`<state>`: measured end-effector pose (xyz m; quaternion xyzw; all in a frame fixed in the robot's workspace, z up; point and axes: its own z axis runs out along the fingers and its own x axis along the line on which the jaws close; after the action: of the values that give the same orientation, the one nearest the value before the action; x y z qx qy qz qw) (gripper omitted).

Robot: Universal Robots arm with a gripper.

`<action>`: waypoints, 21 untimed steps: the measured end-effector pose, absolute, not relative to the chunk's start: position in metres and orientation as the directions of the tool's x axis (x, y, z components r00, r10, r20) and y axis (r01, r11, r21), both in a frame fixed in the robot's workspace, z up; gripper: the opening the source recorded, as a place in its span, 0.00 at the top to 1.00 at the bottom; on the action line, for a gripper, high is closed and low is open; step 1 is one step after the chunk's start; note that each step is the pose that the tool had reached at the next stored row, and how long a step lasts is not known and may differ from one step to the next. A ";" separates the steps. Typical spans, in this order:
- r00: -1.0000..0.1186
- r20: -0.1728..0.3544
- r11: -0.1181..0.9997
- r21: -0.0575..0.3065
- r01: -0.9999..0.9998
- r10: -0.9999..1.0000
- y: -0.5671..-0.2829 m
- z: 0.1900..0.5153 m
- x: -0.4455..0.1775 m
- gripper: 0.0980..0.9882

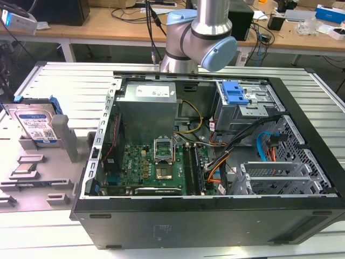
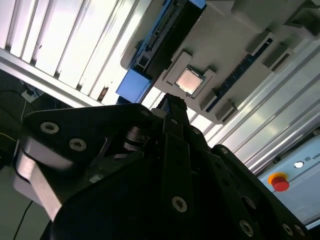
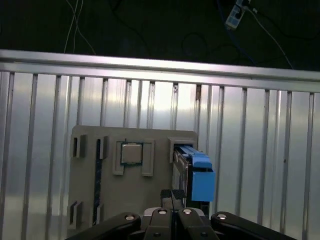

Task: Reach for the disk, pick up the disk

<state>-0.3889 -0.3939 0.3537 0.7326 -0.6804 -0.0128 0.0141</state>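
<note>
The disk (image 1: 35, 125) stands on edge in a slot of a grey holder (image 1: 60, 162) at the exterior view's left, showing its white-and-blue label and blue bracket. In both wrist views it appears edge-on: the disk (image 3: 194, 172) with its blue bracket end, and the disk (image 2: 161, 47) along the holder's side. My gripper (image 3: 171, 194) hovers well above the holder, apart from the disk, with its fingertips pressed together and nothing between them. The black gripper (image 2: 171, 102) points toward the holder's middle, beside the disk.
A square processor chip (image 3: 131, 152) lies in a recess of the holder (image 3: 90, 185), next to the disk. The open computer case (image 1: 215, 162) with motherboard, cables and a grey power-supply box (image 1: 148, 110) fills the ribbed aluminium table (image 1: 59, 81). The arm's base (image 1: 197, 40) stands behind the case.
</note>
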 end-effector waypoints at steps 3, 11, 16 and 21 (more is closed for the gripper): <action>0.090 0.000 -0.090 0.038 -0.995 -0.996 -0.394 0.354 -0.389 0.99; 0.097 0.000 -0.097 0.038 -0.995 -0.995 -0.394 0.354 -0.389 0.99; 0.097 0.001 -0.097 0.038 -0.995 -0.995 -0.394 0.354 -0.389 0.85; 0.097 0.000 -0.097 0.038 -0.995 -0.995 -0.394 0.354 -0.389 0.57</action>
<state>-0.3889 -0.3936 0.3537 0.7405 -0.6718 -0.0127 0.0143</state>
